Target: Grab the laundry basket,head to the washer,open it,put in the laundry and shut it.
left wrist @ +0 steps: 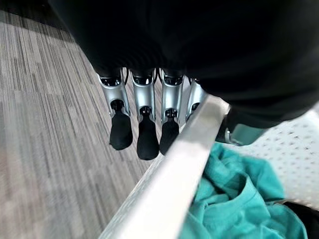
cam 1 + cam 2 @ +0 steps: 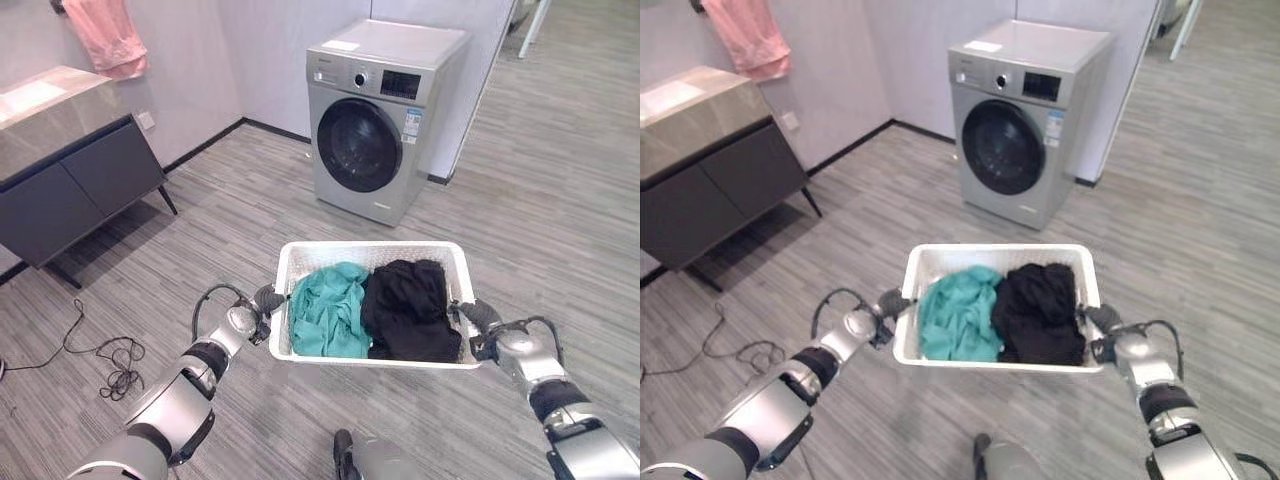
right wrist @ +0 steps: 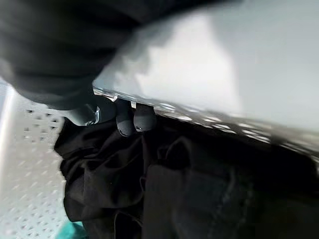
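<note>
Left eye view: basket (image 2: 300, 262) well short of washer (image 2: 380, 115)

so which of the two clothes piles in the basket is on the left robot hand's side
The teal garment. It lies in the basket's half nearest the left robot hand; the black clothes lie by the right robot hand.

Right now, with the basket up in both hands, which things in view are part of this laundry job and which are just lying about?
Part of the job:
- laundry basket, white, held by the left hand and right hand at its two ends
- teal garment and black garment inside it
- washer, door shut

Lying about:
- dark cabinet
- pink cloth hanging above it
</note>
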`<state>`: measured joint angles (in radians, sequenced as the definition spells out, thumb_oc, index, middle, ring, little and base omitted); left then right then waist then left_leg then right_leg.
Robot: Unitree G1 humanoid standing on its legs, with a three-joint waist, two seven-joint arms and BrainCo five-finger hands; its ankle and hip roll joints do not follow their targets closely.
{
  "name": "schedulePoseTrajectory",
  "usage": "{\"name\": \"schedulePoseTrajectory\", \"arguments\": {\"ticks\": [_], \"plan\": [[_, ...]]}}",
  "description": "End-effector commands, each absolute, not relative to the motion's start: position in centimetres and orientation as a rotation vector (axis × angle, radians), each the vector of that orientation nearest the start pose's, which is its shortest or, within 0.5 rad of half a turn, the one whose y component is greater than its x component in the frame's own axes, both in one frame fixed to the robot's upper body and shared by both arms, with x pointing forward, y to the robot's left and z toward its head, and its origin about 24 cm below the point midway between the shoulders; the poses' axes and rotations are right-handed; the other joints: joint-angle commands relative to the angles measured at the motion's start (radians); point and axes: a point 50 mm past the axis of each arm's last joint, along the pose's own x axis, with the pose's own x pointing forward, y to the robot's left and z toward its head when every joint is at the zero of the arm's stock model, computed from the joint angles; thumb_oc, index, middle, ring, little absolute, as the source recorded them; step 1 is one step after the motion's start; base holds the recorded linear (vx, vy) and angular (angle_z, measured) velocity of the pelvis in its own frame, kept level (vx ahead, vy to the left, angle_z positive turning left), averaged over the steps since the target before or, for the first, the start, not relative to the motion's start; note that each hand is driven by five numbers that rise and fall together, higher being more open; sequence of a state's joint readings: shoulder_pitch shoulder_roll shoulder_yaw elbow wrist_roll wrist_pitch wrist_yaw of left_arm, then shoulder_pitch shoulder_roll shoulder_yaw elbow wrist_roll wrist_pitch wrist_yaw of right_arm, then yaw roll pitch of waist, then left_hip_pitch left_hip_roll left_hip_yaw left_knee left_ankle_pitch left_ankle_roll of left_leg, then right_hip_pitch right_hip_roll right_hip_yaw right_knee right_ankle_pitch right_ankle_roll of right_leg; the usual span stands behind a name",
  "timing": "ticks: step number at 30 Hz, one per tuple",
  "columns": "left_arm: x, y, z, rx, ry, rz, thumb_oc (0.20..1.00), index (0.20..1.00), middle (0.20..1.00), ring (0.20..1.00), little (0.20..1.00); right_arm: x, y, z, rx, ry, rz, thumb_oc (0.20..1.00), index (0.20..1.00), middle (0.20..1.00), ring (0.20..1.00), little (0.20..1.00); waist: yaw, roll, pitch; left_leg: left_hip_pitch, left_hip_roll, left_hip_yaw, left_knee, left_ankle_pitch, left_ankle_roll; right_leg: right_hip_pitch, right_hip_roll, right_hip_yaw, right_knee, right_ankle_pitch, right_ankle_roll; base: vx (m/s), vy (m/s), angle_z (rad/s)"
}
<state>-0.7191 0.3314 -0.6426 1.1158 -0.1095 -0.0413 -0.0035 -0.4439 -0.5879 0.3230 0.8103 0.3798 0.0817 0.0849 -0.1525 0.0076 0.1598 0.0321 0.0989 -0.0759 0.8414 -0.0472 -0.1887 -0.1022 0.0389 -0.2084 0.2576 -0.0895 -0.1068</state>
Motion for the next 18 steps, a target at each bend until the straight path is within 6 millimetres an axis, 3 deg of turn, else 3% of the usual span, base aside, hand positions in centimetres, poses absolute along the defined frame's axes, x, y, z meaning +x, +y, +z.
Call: {"name": "schedulePoseTrajectory", "arguments": {"ticks": [1,2,4,5,6,8,9,11,12,14,15,17,18], "plan": [[37.4,17.6,4.6,0.697,0.263,-0.199,0.200,0.200,0.200,0.200,0.200,32.4,-27.2,4.1,-0.305,0.315,0.004,0.200,0.200,0.200,0.200,0.200,0.052,-0.063,-0.046,-0.038,0.012,0.086,-0.025,0.165,0.094,0.066,-0.081,0.094,-0.166,0.120,0.135,0.19,-0.087,-0.17],[37.6,17.4,4.9,0.692,0.253,-0.199,0.200,0.200,0.200,0.200,0.200,32.6,-27.0,4.3,-0.305,0.305,0.008,0.200,0.200,0.200,0.200,0.200,0.068,-0.073,-0.035,-0.093,0.027,0.116,-0.021,0.145,0.103,0.092,-0.087,0.098,-0.171,0.106,0.133,0.31,-0.104,-0.09],[37.8,16.7,5.3,0.674,0.232,-0.202,0.200,0.200,0.200,0.200,0.200,32.6,-26.6,4.3,-0.299,0.298,0.012,0.200,0.200,0.200,0.200,0.200,0.099,-0.072,-0.021,-0.176,0.059,0.167,-0.134,0.102,0.112,0.138,-0.087,0.100,-0.180,0.077,0.141,0.27,-0.021,0.02],[37.8,16.7,5.3,0.674,0.232,-0.202,0.200,0.200,0.200,0.200,0.200,32.6,-26.6,4.3,-0.299,0.298,0.011,0.200,0.200,0.200,0.200,0.200,0.099,-0.075,-0.023,-0.176,0.056,0.169,-0.139,0.106,0.113,0.136,-0.090,0.101,-0.181,0.078,0.142,0.47,0.180,-0.15],[37.8,16.8,5.8,0.654,0.203,-0.200,0.200,0.200,0.200,0.200,0.200,32.6,-25.8,4.3,-0.310,0.282,0.043,0.200,0.200,0.200,0.200,0.200,0.135,-0.047,-0.024,-0.219,0.077,0.168,-0.490,0.126,0.097,0.181,-0.086,0.118,-0.193,0.039,0.170,0.54,0.237,-0.30],[37.6,17.3,5.4,0.643,0.216,-0.186,0.200,0.200,0.200,0.200,0.200,32.6,-25.3,3.9,-0.308,0.285,0.056,0.200,0.200,0.200,0.200,0.200,0.171,-0.033,-0.022,-0.216,0.073,0.094,-0.713,0.170,0.077,0.231,-0.085,0.145,-0.208,0.013,0.183,0.49,0.207,-0.48],[37.6,17.3,5.4,0.643,0.217,-0.186,0.200,0.200,0.200,0.200,0.200,32.6,-25.2,3.9,-0.308,0.286,0.056,0.200,0.200,0.200,0.200,0.200,0.170,-0.036,-0.019,-0.206,0.070,0.095,-0.722,0.173,0.077,0.237,-0.088,0.144,-0.208,0.010,0.183,0.29,0.096,-0.53],[37.3,17.9,5.0,0.631,0.229,-0.168,0.200,0.200,0.200,0.200,0.200,32.6,-24.9,3.2,-0.307,0.304,0.066,0.200,0.200,0.200,0.200,0.200,0.200,-0.023,-0.026,-0.228,0.065,-0.023,-0.845,0.186,0.060,0.278,-0.082,0.193,-0.220,-0.024,0.192,0.45,0.174,-0.72],[37.0,18.3,4.7,0.622,0.235,-0.166,0.200,0.200,0.200,0.200,0.200,32.8,-24.8,3.1,-0.309,0.317,0.069,0.200,0.200,0.200,0.200,0.200,0.212,-0.014,-0.025,-0.232,0.073,-0.091,-0.862,0.200,0.039,0.304,-0.095,0.232,-0.220,-0.046,0.197,0.58,0.310,-1.10],[36.8,18.5,4.5,0.608,0.236,-0.157,0.200,0.200,0.200,0.200,0.200,32.8,-24.8,3.0,-0.305,0.325,0.070,0.200,0.200,0.200,0.200,0.200,0.215,-0.012,-0.022,-0.252,0.081,-0.098,-0.820,0.204,0.032,0.324,-0.111,0.247,-0.212,-0.059,0.203,0.41,0.284,-0.97],[36.3,19.0,3.7,0.596,0.261,-0.152,0.200,0.200,0.200,0.200,0.200,32.7,-25.2,2.7,-0.302,0.345,0.061,0.200,0.200,0.200,0.200,0.200,0.220,0.009,-0.044,-0.236,0.085,-0.077,-0.803,0.214,0.044,0.345,-0.125,0.256,-0.196,-0.084,0.217,0.42,0.333,-0.73],[36.4,19.1,3.7,0.601,0.259,-0.148,0.200,0.200,0.200,0.200,0.200,32.5,-25.4,2.7,-0.290,0.340,0.051,0.200,0.200,0.200,0.200,0.200,0.217,0.005,-0.053,-0.252,0.063,-0.042,-0.765,0.203,0.049,0.351,-0.147,0.256,-0.166,-0.076,0.225,0.40,0.331,-0.46],[36.1,19.3,3.5,0.611,0.265,-0.148,0.200,0.200,0.200,0.200,0.200,31.7,-25.7,2.0,-0.257,0.347,0.034,0.200,0.200,0.200,0.200,0.200,0.207,-0.006,-0.067,-0.232,0.044,0.024,-0.743,0.180,0.072,0.313,-0.178,0.259,-0.037,-0.003,0.249,0.36,0.310,-0.18]]}}
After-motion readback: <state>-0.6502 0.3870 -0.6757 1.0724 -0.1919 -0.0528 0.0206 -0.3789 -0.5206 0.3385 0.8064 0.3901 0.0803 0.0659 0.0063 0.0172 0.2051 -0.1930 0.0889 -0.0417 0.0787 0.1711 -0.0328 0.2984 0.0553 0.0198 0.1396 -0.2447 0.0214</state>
